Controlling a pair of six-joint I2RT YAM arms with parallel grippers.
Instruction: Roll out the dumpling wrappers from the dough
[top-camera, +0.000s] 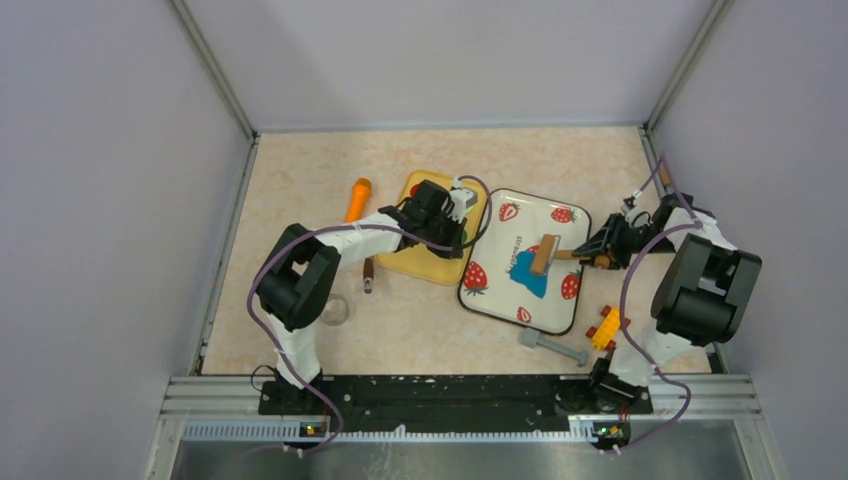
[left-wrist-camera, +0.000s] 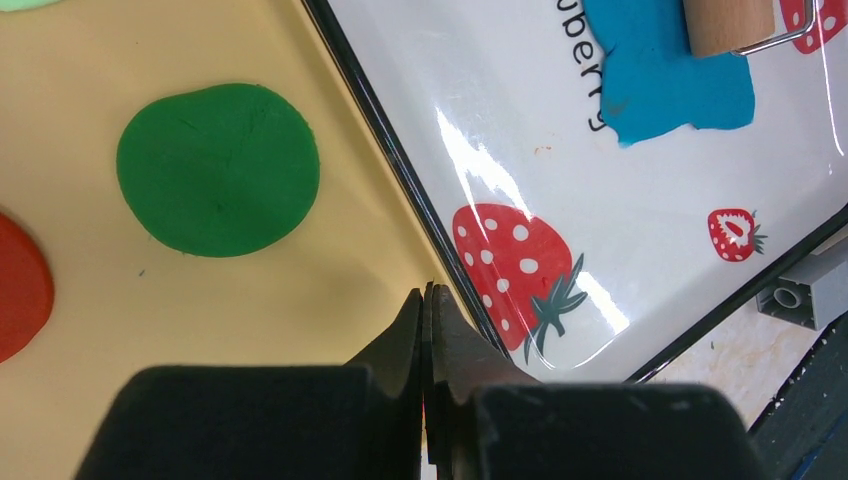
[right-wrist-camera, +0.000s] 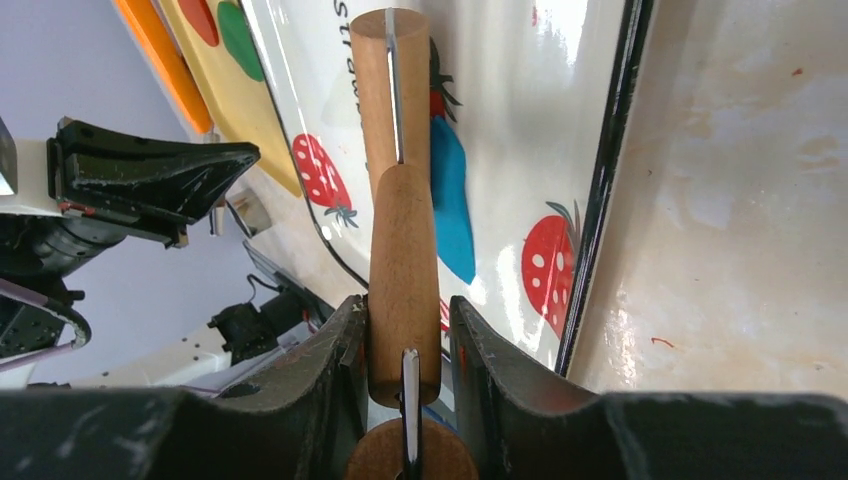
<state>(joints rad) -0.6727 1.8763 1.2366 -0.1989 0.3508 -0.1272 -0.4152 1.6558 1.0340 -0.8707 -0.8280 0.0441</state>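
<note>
The blue dough (top-camera: 527, 273) lies as a flattened irregular patch on the white strawberry tray (top-camera: 497, 285). It also shows in the left wrist view (left-wrist-camera: 665, 85) and the right wrist view (right-wrist-camera: 453, 200). A small wooden roller (top-camera: 544, 253) rests on the dough. My right gripper (top-camera: 598, 249) is shut on the roller's handle (right-wrist-camera: 403, 265), and the roller head (right-wrist-camera: 385, 90) is out in front. My left gripper (top-camera: 440, 216) is shut and empty (left-wrist-camera: 428, 296) over the yellow tray (left-wrist-camera: 250, 300), near its edge. No round blue wrapper shows.
A green disc (left-wrist-camera: 218, 170) and a red disc (left-wrist-camera: 20, 285) lie on the yellow tray. An orange-handled tool (top-camera: 357, 198), a brown-handled tool (top-camera: 369, 274) and a clear ring (top-camera: 335, 312) lie to the left. A grey piece (top-camera: 553, 346) and yellow-orange bricks (top-camera: 605, 326) lie at the front right.
</note>
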